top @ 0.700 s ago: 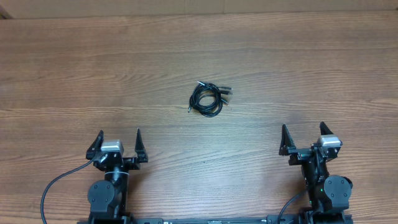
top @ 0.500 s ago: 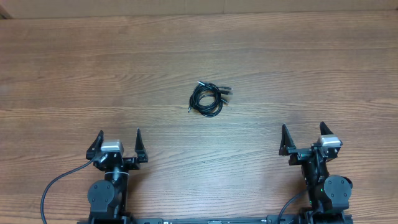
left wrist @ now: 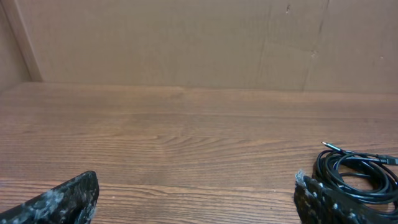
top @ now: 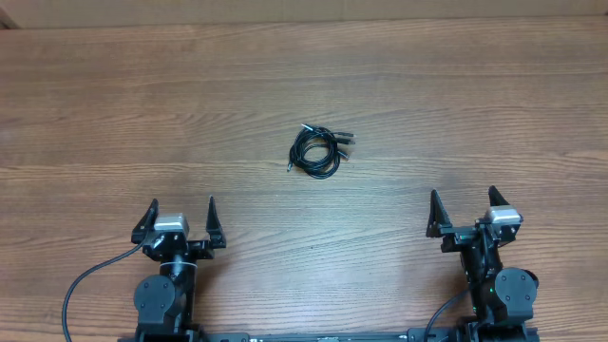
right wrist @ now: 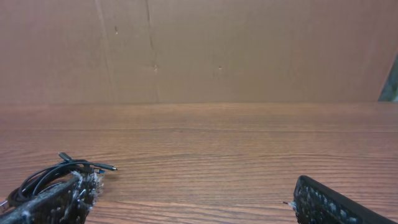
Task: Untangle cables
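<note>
1. Cables [top: 320, 151] lie as one small black coiled bundle just above the middle of the overhead frame, with plug ends poking out at its upper right.
2. Wood of the table [top: 114, 95] runs around the bundle on every side. The bundle is well apart from the far edge along the top of the frame, where a cardboard wall [left wrist: 186, 37] rises.
3. At lower left, the left claw [top: 181, 205] has its fingers spread wide and grips nothing, well apart from the bundle.
4. At lower right, the right claw [top: 464, 196] is likewise spread, holding nothing, and equally distant.
</note>
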Motion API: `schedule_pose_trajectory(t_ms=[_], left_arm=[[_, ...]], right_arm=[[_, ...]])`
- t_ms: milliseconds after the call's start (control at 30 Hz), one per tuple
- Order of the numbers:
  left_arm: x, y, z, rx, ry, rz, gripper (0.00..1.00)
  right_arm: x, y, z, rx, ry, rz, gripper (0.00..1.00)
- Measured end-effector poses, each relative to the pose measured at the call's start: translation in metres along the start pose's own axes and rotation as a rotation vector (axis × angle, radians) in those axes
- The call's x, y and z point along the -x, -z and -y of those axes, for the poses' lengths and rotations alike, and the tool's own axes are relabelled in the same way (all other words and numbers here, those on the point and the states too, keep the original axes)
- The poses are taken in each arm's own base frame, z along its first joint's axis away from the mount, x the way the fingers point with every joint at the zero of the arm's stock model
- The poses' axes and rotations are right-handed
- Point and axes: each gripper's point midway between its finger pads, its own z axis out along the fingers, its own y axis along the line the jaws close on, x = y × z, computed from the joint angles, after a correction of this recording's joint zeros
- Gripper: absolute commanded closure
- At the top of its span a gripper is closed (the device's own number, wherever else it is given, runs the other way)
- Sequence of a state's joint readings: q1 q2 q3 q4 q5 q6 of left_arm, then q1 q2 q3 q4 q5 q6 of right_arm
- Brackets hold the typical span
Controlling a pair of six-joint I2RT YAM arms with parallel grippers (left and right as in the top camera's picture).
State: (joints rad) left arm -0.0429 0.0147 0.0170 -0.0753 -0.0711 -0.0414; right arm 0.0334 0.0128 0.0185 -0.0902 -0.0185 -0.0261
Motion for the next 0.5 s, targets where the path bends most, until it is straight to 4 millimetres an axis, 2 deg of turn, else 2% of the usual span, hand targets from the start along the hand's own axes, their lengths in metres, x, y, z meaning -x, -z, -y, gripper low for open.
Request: schedule_pose_trajectory(t_ms=[500], left_arm=[[0.0, 0.0, 0.0, 0.0, 0.0, 0.0, 0.0]], right_arm=[[0.0001, 0.0, -0.0001, 0.0, 0.0, 0.0, 0.0]])
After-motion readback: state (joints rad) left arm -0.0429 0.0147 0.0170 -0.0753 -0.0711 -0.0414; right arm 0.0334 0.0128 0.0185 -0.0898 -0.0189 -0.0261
